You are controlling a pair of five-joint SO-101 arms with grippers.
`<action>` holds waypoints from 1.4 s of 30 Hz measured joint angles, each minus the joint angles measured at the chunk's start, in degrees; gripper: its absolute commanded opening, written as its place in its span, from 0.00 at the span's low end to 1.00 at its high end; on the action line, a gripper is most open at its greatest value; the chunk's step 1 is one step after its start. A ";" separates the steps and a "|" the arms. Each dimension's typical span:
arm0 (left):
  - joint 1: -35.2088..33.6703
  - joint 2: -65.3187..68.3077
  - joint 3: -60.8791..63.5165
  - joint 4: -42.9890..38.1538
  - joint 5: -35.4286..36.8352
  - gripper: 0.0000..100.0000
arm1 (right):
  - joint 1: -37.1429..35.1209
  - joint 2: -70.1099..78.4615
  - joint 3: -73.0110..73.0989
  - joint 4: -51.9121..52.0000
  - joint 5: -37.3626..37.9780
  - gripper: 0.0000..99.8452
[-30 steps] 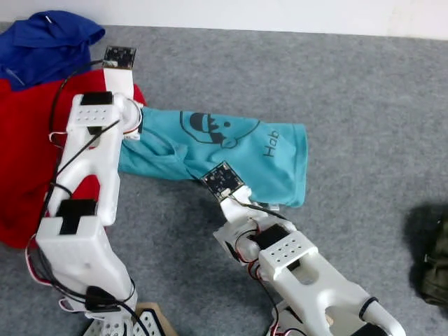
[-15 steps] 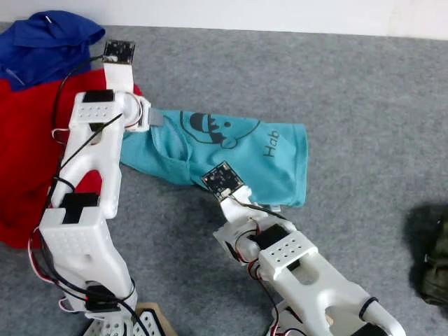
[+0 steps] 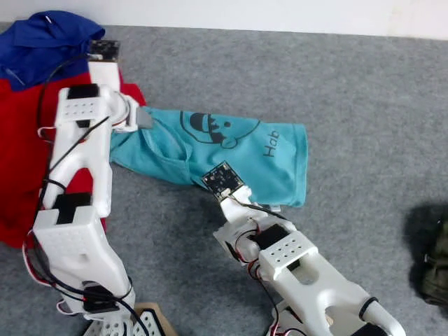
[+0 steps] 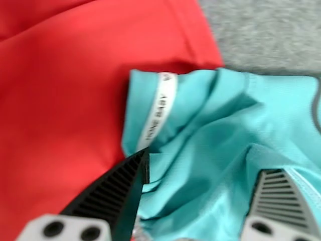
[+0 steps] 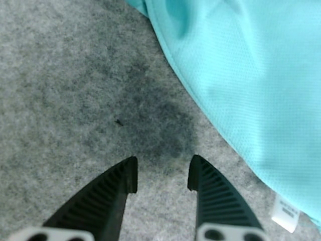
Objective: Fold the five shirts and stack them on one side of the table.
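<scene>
Teal cloth was the business of the moment: the teal shirt point(image 3: 238, 150) lay spread across the middle of the grey carpeted table point(image 3: 350, 91), printed side up, its near-left end rumpled and lapping onto the red shirt point(image 3: 21, 154). The left gripper point(image 4: 205, 173) sat at that rumpled end, its 2 fingers set wide apart with bunched teal fabric point(image 4: 215, 150) between them and a white neck label point(image 4: 159, 110) just beyond the black finger. Red cloth point(image 4: 65, 75) lay underneath on that side. The right gripper point(image 5: 161, 173) hung low over bare carpet, its 2 black fingers apart and holding nothing, just beside the teal hem point(image 5: 241, 75), where a small white tag point(image 5: 286, 213) stuck out. A blue shirt point(image 3: 42, 38) lay crumpled at the far left corner, touching the red one. A dark green garment point(image 3: 437, 259) sat at the right edge, well apart from the rest.
</scene>
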 measured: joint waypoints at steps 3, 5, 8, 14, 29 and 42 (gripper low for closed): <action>-1.58 0.00 -2.37 2.37 0.88 0.27 | 0.00 0.00 0.00 0.00 0.00 0.18; -2.37 0.00 -4.40 4.75 4.04 0.17 | 0.00 0.00 0.00 0.00 0.00 0.18; -2.73 0.00 -8.62 8.62 8.88 0.00 | 0.00 0.00 0.00 0.00 0.00 0.18; -2.55 0.00 -14.33 13.98 10.73 0.02 | 0.00 0.00 0.00 0.00 0.00 0.18; -0.79 0.79 -14.33 15.65 10.81 0.01 | 0.00 0.00 0.00 0.00 0.00 0.18; 0.62 0.88 -17.32 15.65 10.81 0.01 | 0.00 0.00 0.00 0.00 0.00 0.18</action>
